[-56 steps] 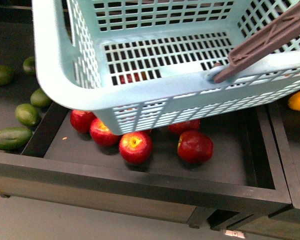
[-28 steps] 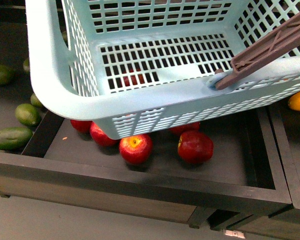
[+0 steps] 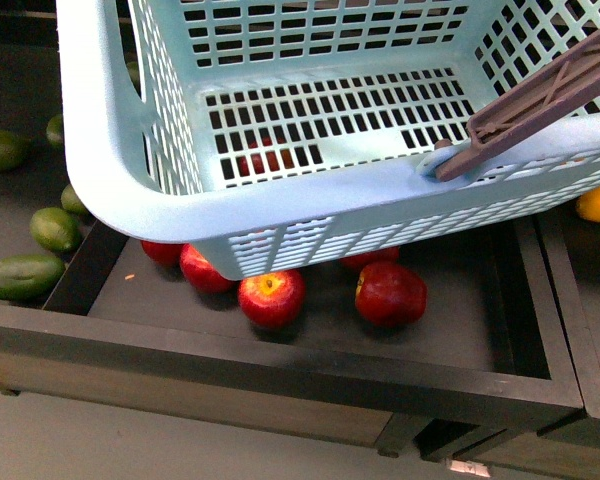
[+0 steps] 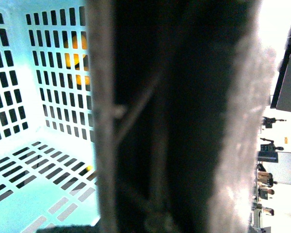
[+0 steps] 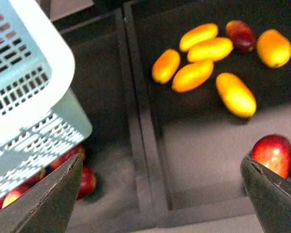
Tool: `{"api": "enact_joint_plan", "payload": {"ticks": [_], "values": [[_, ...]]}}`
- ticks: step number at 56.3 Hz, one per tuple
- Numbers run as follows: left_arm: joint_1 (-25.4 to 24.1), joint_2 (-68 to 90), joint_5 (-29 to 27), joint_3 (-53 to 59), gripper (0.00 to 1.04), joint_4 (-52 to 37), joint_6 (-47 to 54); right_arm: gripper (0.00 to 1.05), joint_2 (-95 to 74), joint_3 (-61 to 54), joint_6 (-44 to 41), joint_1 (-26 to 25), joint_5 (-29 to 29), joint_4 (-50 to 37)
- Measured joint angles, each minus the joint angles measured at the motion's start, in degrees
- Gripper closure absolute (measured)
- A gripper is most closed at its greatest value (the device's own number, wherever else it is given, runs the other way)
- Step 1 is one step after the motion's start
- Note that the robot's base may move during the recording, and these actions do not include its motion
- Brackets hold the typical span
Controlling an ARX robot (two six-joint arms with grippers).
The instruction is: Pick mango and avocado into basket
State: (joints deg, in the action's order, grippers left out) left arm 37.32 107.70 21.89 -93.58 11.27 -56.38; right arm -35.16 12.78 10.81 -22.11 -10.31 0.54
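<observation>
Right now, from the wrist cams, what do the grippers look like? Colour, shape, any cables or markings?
Right gripper: two dark grey matte fingers, wedge-shaped with a paler edge; no cables or markings in view. Left wrist view: a dark blurred bar fills the middle; can't tell whether it's gripper. Front view shows neither arm.

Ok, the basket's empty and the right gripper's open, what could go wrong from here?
The light teal slotted plastic basket hangs tilted over the red apples and blocks much of the front view. The orange-yellow oval mangoes lie touching, so the open right gripper may grab two.
</observation>
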Motion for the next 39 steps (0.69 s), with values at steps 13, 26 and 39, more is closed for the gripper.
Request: {"api": "enact_joint_plan", "payload": {"ticks": [13,26,39], "values": [[0.02,-0.02,0.2,0.0,0.92,0.0,-0.04,0.09,-36.92,11.47,-12.92,-15.12,-6.01,-27.98],[0.0,-0.02,0.11,0.0,0.92,0.0,-0.04,0.09,-76.98,35.19,-29.92,-18.73,-2.78,-30.36],[0.02,-0.02,0.22,0.0,0.92,0.0,-0.04,0.09,-97.77,54.86,-43.39,-17.25,-0.81,-17.99]]}}
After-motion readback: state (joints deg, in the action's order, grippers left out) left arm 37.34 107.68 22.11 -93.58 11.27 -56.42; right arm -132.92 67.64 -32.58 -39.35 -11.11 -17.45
